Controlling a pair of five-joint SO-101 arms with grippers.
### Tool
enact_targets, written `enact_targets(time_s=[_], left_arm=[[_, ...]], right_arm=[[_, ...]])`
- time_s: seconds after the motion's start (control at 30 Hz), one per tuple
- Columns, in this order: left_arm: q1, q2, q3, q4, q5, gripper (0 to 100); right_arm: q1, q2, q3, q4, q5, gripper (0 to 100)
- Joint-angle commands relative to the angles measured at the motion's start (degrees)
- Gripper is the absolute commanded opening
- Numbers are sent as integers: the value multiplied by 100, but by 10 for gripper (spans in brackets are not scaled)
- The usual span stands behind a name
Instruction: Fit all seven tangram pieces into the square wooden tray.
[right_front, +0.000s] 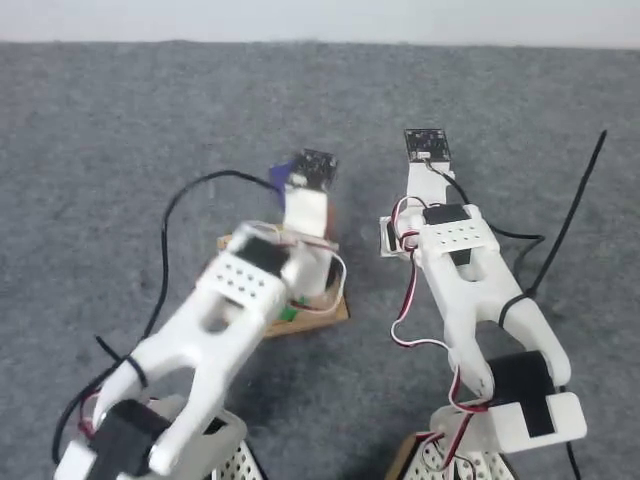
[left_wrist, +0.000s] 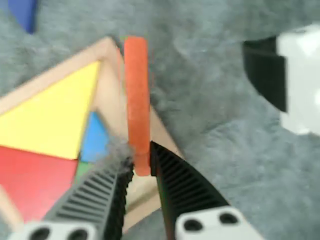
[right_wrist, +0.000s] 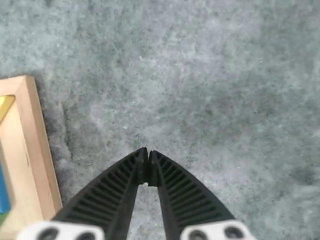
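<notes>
The square wooden tray lies on grey carpet under my left arm. In it I see a yellow triangle, a red piece, a blue piece and a sliver of green. My left gripper is shut on an orange piece, held on edge above the tray's corner. A dark blue piece lies on the carpet just outside the tray. My right gripper is shut on nothing, over bare carpet beside the tray's rim.
The right arm stands close to the tray's right side, and its white and black body shows in the left wrist view. Black cables trail over the carpet. Open carpet stretches beyond both arms.
</notes>
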Motion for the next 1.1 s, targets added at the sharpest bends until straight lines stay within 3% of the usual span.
enact_targets(time_s=[0.0, 0.13, 0.27, 1.07], left_arm=[[185, -9, 259, -897, 325, 10], [141, 932, -57, -1046, 668, 10], [35, 1486, -576, -624, 809, 10], [26, 1486, -611, -607, 800, 80]], right_arm=[[110, -84, -334, -57, -70, 9], [101, -84, -334, -57, -70, 9], [101, -66, -334, -57, -70, 9], [66, -48, -334, -57, -62, 9]])
